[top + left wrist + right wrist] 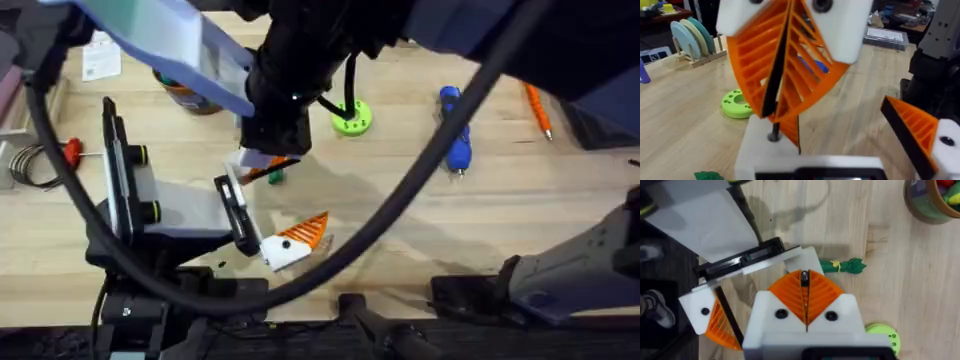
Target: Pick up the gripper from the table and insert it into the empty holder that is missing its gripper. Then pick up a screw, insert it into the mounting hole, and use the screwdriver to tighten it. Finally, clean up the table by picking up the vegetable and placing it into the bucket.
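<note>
My left gripper [295, 240] is the holder: a white body carrying one orange-ribbed claw [920, 135] and, well apart from it, a white mounting block [760, 150]. A small orange piece with a black face, the gripper [792, 132], stands on that block. My right gripper [804, 280] reaches across from above, shut on a dark screw [774, 136] whose lower end meets the block. The green vegetable [842, 266] lies just beyond the block. The bucket [930, 202] stands at the back left. The blue screwdriver [455, 130] lies at the back right.
A lime-green disc [351, 118] sits behind the grippers. A thin orange tool [538, 110] lies at the far right and a red-handled tool [72, 150] at the far left. A rack of plates [692, 40] stands near the table's far edge. The right arm's cable [420, 190] hangs across the middle.
</note>
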